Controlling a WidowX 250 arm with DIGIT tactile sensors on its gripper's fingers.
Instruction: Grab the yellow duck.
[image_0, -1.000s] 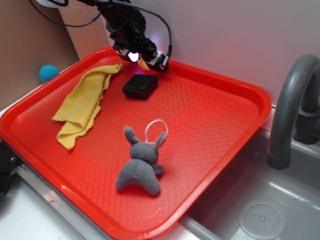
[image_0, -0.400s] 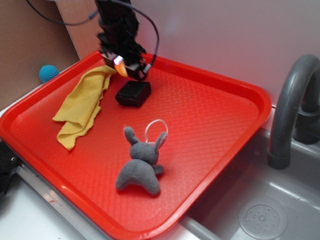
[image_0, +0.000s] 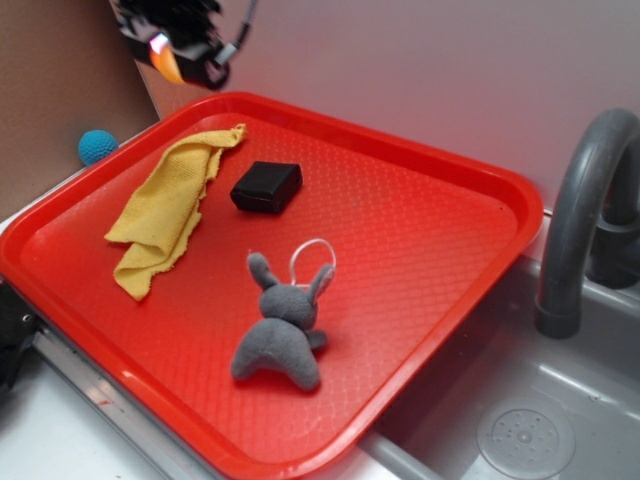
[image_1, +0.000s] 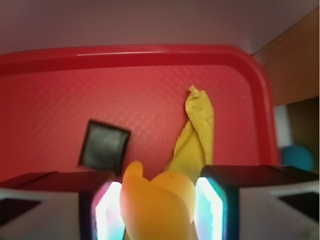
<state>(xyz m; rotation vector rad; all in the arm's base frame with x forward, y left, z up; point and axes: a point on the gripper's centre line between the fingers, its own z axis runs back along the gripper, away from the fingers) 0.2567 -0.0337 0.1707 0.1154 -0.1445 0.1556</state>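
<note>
- Two glowing fingers (image_1: 109, 210) of the pincer (image_1: 157, 210) press against either side of the yellow duck (image_1: 157, 202), pinching it between them in the wrist view.
- From the outside camera, the pincer (image_0: 178, 52) hangs high above the far left corner of the red tray (image_0: 440, 300), with the yellow duck (image_0: 166, 62) showing as an orange-yellow blob at its tip, clear of the tray floor.
- Below the pincer and off to one side, a yellow knitted cloth (image_0: 165, 210) lies crumpled on the tray; in the wrist view the same cloth (image_1: 197, 132) runs down behind the duck.
- Beside the cloth, and also beneath the pincer, sits a black block (image_0: 266, 186), flat on the tray and apart from the cloth.
- Well away from the pincer, nearer the camera, a grey plush rabbit (image_0: 283, 330) lies on the tray.
- Outside the tray, a blue ball (image_0: 97, 146) rests below the pincer, and a grey faucet (image_0: 585, 220) stands far off over a sink (image_0: 520, 430).
</note>
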